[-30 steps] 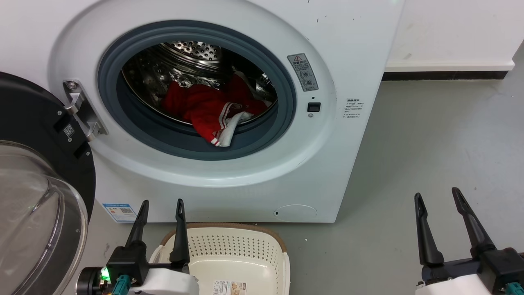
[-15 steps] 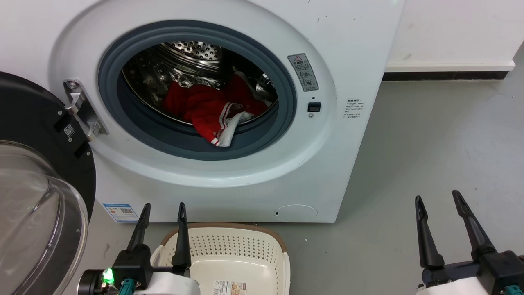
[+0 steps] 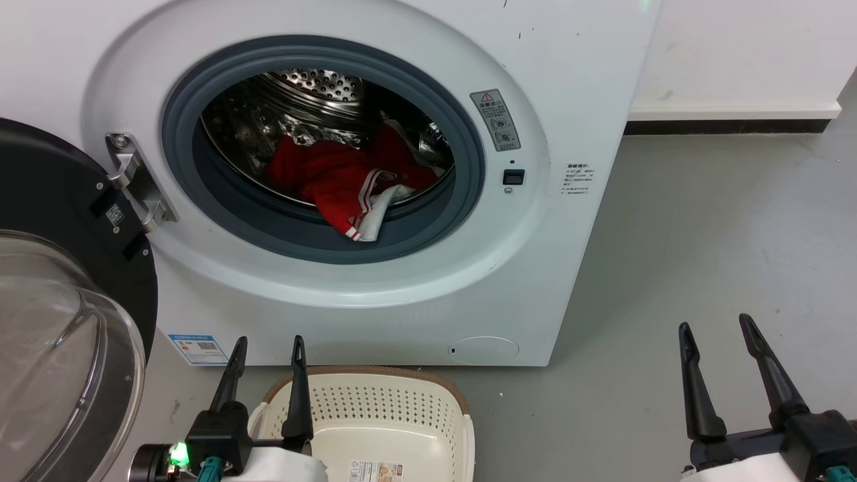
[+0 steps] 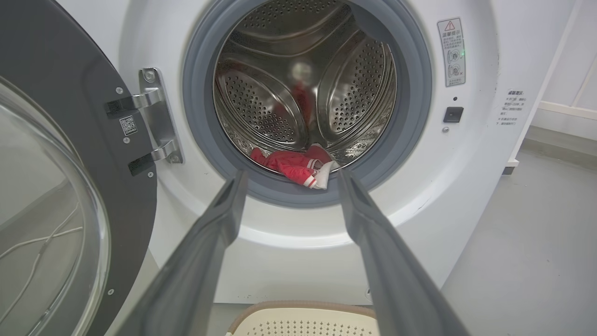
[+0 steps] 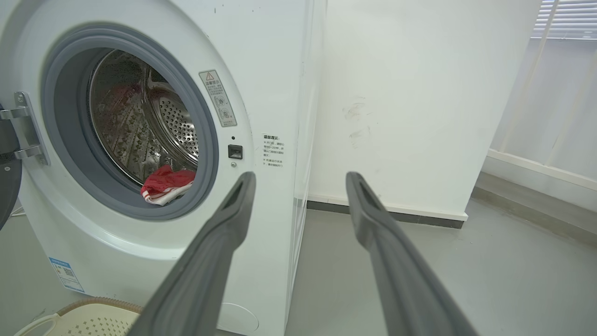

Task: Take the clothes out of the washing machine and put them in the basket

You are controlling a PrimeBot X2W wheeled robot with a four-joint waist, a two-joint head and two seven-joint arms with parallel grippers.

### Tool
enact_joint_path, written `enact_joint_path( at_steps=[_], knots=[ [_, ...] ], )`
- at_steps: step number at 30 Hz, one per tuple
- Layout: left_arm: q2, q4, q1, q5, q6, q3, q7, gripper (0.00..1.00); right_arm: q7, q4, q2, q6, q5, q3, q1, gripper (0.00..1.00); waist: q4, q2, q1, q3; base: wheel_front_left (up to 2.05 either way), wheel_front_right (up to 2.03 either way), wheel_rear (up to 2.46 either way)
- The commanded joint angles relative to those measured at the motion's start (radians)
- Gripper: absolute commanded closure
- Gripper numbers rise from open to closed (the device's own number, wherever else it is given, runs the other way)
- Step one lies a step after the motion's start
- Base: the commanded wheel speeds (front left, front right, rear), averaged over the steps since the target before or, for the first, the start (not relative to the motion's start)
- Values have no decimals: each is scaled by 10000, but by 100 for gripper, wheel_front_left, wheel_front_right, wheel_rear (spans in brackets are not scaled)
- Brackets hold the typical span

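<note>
The machine point(image 3: 589, 80) stands on the floor, its door point(image 3: 60, 301) swung wide to its left. The basket point(image 3: 375, 402) sits at the machine's foot. The clothes point(image 3: 341, 181) lie in the machine's drum, one striped end draped over its grey ring. The left pincer point(image 3: 268, 339) hovers before the machine, fingers apart. The right pincer point(image 3: 714, 321) hangs off the machine's right corner, likewise spread.

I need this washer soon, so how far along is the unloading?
Done: the door is open and the basket sits before the washer. In hand: nothing; left pincer and right pincer are open, short of the opening. Left: all visible clothes lie in the drum, one hem draped over the grey ring; the basket holds none.
</note>
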Motion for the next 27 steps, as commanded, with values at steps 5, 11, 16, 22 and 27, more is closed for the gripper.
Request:
enact_joint_path(
  at_steps=[5, 11, 16, 22, 27],
  knots=[
    [-10, 42, 87, 56, 48, 12, -52, 0, -27, 13, 2, -7, 84, 5, 138, 0, -2, 0, 0, -9, 0, 0, 0],
    [-10, 78, 81, 56, 56, 43, -52, 0, -28, 31, 2, -7, 98, 7, 124, 0, -9, 0, 0, -6, 0, 0, 0],
    [-11, 139, -15, -48, 29, 70, -51, 0, -28, 35, 2, -7, 87, 18, 103, 0, -23, 0, 0, 6, 0, 0, 0],
    [-12, 574, -714, -183, -414, 280, -42, 0, -28, 10, 2, -7, 2, 183, -106, 0, -176, 0, 0, 127, 0, 0, 0],
    [166, 1380, -1860, 103, -918, 437, -42, 0, -27, -70, 5, -7, -51, 359, -340, 0, -467, 0, 0, 466, 0, 0, 0]
  ],
)
